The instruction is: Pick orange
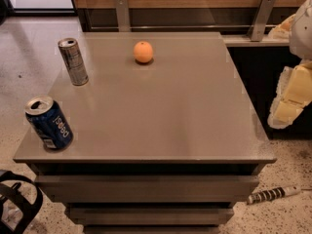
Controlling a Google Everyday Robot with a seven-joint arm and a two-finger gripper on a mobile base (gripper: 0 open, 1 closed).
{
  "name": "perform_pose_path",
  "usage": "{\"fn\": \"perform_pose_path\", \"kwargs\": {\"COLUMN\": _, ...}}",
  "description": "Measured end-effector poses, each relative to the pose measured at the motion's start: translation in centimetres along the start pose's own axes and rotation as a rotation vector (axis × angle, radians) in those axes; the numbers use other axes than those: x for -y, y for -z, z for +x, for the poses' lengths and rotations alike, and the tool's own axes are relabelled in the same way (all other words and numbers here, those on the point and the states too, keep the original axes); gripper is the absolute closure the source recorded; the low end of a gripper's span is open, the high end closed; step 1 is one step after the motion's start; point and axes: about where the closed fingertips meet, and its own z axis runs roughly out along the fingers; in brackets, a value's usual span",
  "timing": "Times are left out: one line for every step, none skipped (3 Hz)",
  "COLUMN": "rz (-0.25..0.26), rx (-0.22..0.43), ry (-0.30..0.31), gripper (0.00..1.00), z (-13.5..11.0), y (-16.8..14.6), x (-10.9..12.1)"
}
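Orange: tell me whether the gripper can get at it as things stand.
Probably yes. The gripper hangs beyond the right edge of the table, and the tabletop between it and the orange is bare. The silver can and the Pepsi can stand far to the left.

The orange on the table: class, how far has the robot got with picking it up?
Done: nothing yet; the orange sits untouched on the far side of the table. In hand: the gripper hangs beyond the right edge, well away from the fruit. Left: the whole reach, grasp and lift.
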Motion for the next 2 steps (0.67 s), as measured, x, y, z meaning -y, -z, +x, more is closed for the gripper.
{"fn": "perform_pose_path", "kwargs": {"rz": 0.000, "rx": 0.000, "ry": 0.000, "gripper": 0.00, "z": 0.0, "y": 0.0, "x": 0.0}}
{"fn": "perform_pose_path", "kwargs": {"rz": 0.019, "rx": 0.051, "ry": -0.008, "gripper": 0.00, "z": -0.3, "y": -0.2, "x": 2.6}}
